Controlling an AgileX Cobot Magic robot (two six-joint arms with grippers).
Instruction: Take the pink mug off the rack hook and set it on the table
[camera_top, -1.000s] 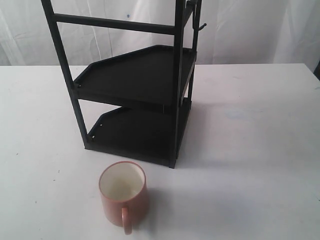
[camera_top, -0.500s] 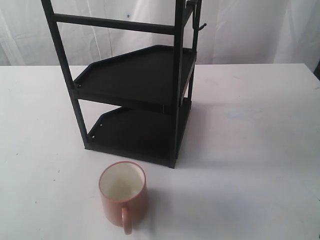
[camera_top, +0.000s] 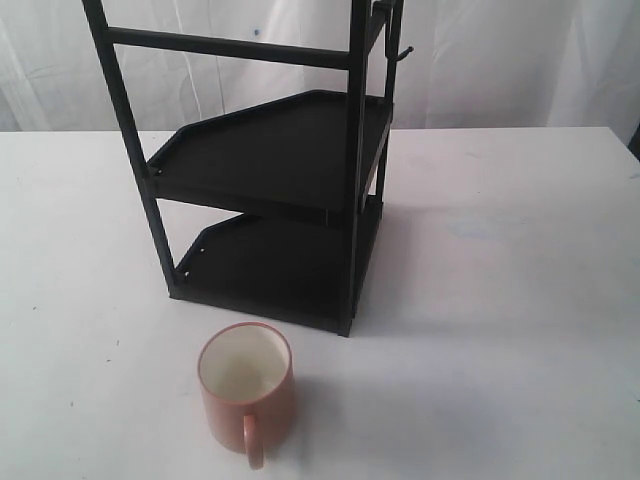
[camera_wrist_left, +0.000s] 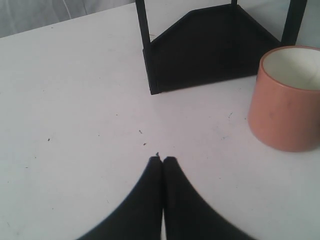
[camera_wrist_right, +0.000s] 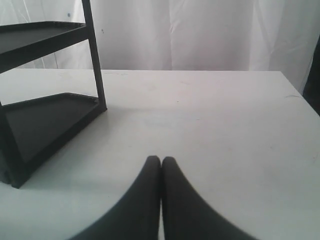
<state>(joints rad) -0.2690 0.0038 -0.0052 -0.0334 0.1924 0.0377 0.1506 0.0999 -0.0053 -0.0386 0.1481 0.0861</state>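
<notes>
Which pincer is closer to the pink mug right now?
Left. The left pincer is shut, near the mug; the right pincer sees only the rack and table, no mug.

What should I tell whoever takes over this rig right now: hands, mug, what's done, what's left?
Left hand: shut, empty, over the white tabletop, clear of the salmon-pink ceramic mug.
Right hand: shut, empty, beside the tall black metal rack.
Mug: upright on the tabletop in front of the rack, handle pointing away from it.
Thin black rack hook: bare.
Done: mug off the hook and set down. Left: nothing visible.
</notes>
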